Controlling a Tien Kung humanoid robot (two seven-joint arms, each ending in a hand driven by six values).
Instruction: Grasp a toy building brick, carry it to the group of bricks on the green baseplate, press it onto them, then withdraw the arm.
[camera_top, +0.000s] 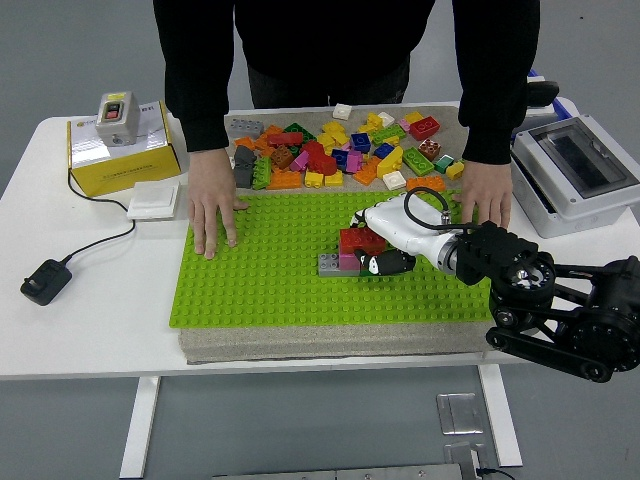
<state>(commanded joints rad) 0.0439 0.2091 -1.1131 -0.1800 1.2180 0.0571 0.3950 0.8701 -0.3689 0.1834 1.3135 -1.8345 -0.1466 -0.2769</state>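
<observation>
Right hand (385, 245) sits low on the green baseplate (270, 285), right on top of the small group of bricks (345, 255) near the middle of the plate. The white hand covers the right side of the group, and its dark fingertips (385, 264) curl down beside a pink brick (348, 262). A red brick (352, 240) sits on top at the back, with a grey brick (328, 264) at the left end. It looks like the fingers are bent around a brick, but the hand hides it, so I cannot tell for sure what it is pinching. My guess is that this is the pressing step. To do it well, the hand should push straight down, not sideways, so the bumps line up and the brick snaps flat. If it pushes crooked, the brick could sit tilted or knock the little group loose. After that, the fingers should let go gently and lift straight up, so nothing comes along with them. A person stands at the far side with both hands flat on the plate, one hand (212, 205) at the left and one hand (485, 195) close to the robot's arm, so the arm should pull back slowly. The pile of loose bricks (340, 150) lies behind the plate. The left arm is not in view.
</observation>
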